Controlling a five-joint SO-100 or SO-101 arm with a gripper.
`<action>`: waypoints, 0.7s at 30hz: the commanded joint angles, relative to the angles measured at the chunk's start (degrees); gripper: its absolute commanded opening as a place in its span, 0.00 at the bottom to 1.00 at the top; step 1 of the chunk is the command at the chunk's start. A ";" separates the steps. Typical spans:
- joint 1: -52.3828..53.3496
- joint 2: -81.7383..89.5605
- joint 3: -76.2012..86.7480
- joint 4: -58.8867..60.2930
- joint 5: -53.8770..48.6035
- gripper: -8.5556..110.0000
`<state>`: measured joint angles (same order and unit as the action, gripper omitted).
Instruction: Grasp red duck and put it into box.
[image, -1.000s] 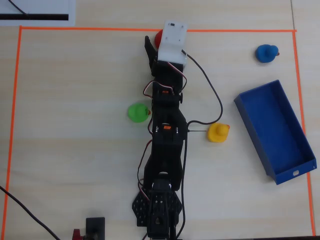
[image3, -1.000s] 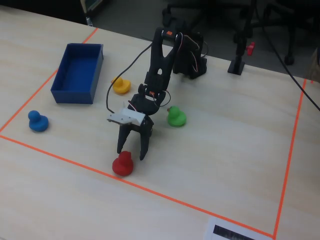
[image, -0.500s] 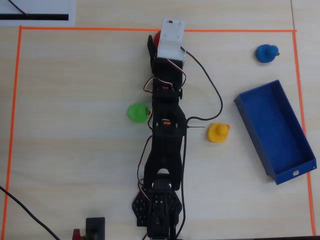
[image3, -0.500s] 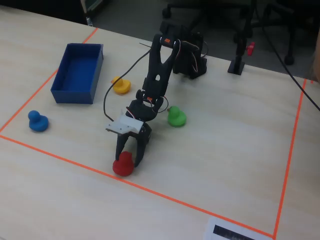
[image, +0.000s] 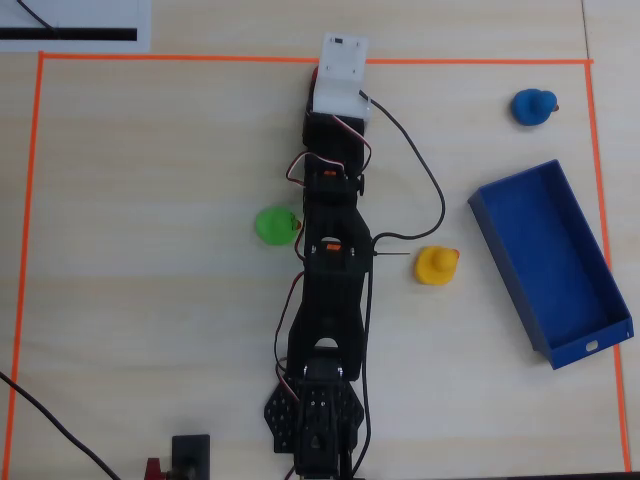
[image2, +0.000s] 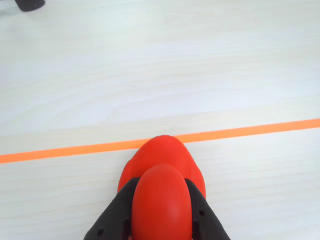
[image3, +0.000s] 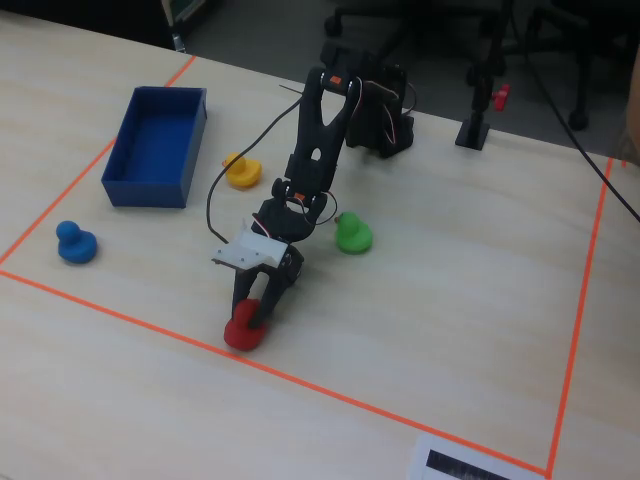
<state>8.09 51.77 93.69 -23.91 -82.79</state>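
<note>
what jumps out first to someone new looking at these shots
The black arm stretched across the table, its gripper closed around the red duck right beside the orange tape line at the table's near edge in the fixed view. Next, the dark blue box, empty at far left, with yellow, green and blue ducks scattered around.

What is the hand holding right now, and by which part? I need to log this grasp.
The hand is shut on the red duck, its fingers pressing the two sides of the duck's head. The duck looks to be resting on the table.
</note>
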 joint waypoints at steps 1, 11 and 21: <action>1.05 10.46 -3.87 9.23 2.29 0.07; 9.67 37.18 -13.71 57.66 12.48 0.07; 28.48 33.84 -20.92 62.23 10.81 0.07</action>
<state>28.83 87.28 77.70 40.78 -69.70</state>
